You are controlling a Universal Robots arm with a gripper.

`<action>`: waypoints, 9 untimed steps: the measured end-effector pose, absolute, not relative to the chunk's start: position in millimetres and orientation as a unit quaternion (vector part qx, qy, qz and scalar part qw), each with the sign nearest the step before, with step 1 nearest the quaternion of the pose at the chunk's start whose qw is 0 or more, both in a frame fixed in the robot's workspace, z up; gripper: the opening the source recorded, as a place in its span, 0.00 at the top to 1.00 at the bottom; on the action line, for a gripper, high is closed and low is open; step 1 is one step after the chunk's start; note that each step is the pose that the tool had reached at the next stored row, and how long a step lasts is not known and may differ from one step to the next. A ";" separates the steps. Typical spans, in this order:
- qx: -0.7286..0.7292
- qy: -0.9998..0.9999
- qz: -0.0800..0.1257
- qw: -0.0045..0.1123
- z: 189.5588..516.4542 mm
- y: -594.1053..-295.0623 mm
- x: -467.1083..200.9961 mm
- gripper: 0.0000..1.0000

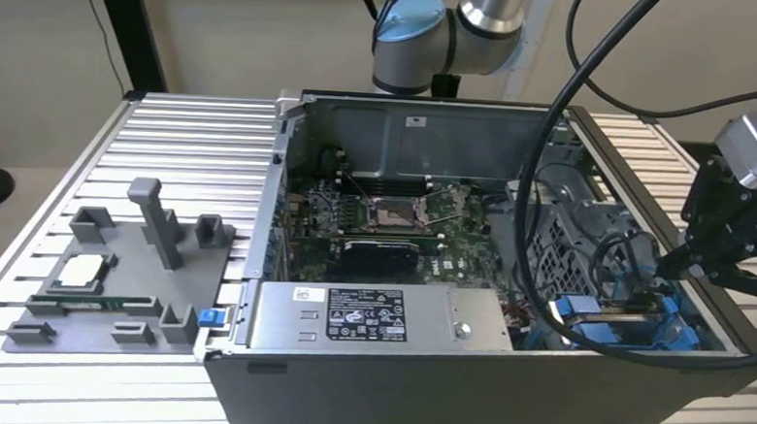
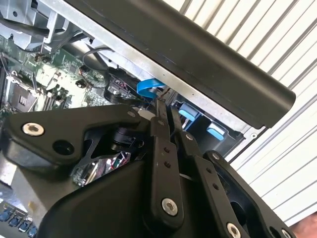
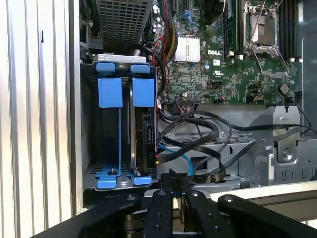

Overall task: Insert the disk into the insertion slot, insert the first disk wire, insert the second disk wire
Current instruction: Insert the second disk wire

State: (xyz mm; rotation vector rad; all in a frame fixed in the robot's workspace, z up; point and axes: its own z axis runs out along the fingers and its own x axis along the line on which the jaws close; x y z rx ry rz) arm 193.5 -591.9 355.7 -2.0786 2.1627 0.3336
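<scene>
The end effector (image 2: 166,111) stood with its two black fingers drawn narrow, almost together. Whether a connector was pinched at the tips could not be told. In both wrist views the fingers pointed down into the open computer case (image 1: 473,392), probably to get at the cabling by the drive bay.

Just ahead of the fingertips a thin blue wire (image 3: 184,157) curved out from under the end effector, lying among looped black cables (image 3: 208,131). Its blue end showed close to the fingertips in the second wrist view, though contact could not be confirmed.

A little beyond the tips and to one side stood the insertion slot (image 3: 110,92), a grey bay with bright blue rails. The disk (image 3: 146,139) sat in it on edge, in the compartment nearer the cables. Its blue carrier tab was level with the neighbouring one, so it looked fully seated.

Further out lay the green motherboard (image 3: 223,64), which carried white lettering. Well away from the end effector, the grey power supply (image 1: 373,319) bore a black-and-white printed sticker (image 1: 366,313). Beyond the case, on the ribbed metal table (image 1: 188,134), lay a grey fixture tray (image 1: 103,285) with upright posts.
</scene>
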 end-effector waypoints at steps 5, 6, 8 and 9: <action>-0.687 0.715 0.110 0.062 358.5 -592.0 192.2 1.00; -0.687 0.715 0.110 0.062 359.8 -591.9 191.5 1.00; -0.687 0.715 0.110 0.062 363.4 -591.9 189.2 1.00; -0.687 0.715 0.110 0.062 365.2 -591.9 187.9 1.00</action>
